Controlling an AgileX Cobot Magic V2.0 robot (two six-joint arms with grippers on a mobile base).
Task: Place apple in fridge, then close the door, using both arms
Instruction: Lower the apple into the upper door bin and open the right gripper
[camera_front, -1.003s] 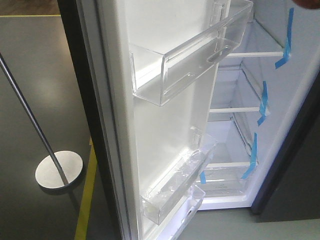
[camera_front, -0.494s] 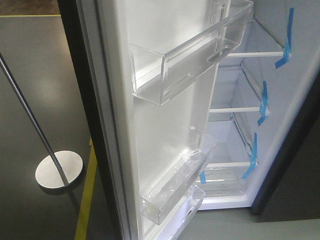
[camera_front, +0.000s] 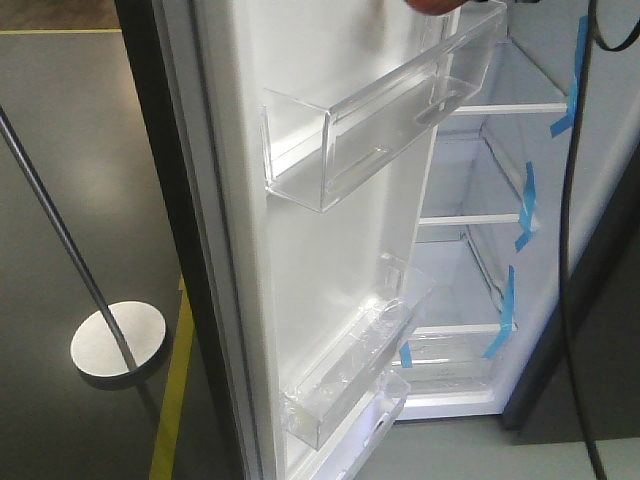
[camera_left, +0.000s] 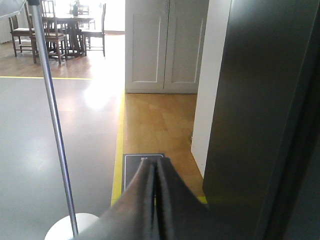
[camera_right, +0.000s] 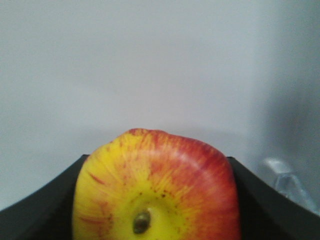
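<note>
Apple (camera_right: 155, 185) has appeared above the top door bin (camera_front: 380, 130), gripped by right fingers (camera_right: 35, 212); left fingers (camera_left: 140, 205) pressed together

Home-style dining area: wooden table (camera_left: 70, 20), chairs (camera_left: 93, 33), white panelled cupboard (camera_left: 162, 45), fridge (camera_front: 455, 270).

My left gripper (camera_left: 155, 167) points forward with its two dark fingers pressed flat together on nothing, while my right gripper (camera_right: 156, 200) is clamped around the apple (camera_right: 160, 165), one black finger on each side.
</note>
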